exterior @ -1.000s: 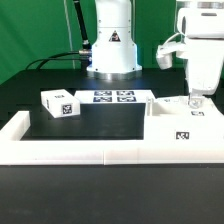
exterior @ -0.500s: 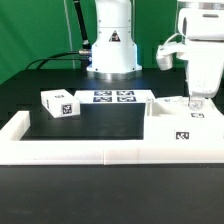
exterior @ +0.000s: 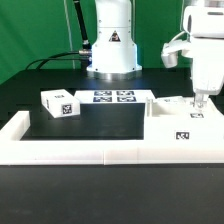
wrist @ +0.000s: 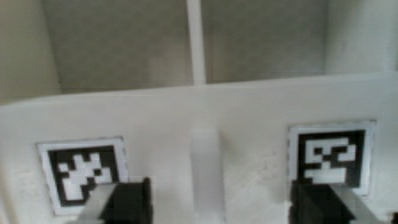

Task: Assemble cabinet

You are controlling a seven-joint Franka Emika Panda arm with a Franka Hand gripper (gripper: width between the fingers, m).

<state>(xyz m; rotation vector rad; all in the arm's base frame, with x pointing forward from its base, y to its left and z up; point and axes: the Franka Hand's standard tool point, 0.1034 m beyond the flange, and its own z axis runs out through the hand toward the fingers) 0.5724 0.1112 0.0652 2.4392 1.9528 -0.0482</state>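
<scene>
The cabinet's large white body (exterior: 183,124) stands at the exterior view's right, against the border rail, with a marker on its front face. My gripper (exterior: 199,103) hangs just above its top edge. In the wrist view the gripper (wrist: 231,205) is open, its two dark fingers (wrist: 128,203) wide apart over a white cabinet panel (wrist: 210,120) that carries two markers and a thin upright ridge between them. Nothing is held. A small white block (exterior: 59,103) with markers lies on the table at the exterior view's left.
The marker board (exterior: 113,97) lies flat in front of the robot's base (exterior: 111,50). A long low white border rail (exterior: 85,151) runs along the front and up the left side. Black cables trail behind at the left.
The arm and gripper have shifted a little toward the exterior view's right above the cabinet body. The parts on the table have not moved.
</scene>
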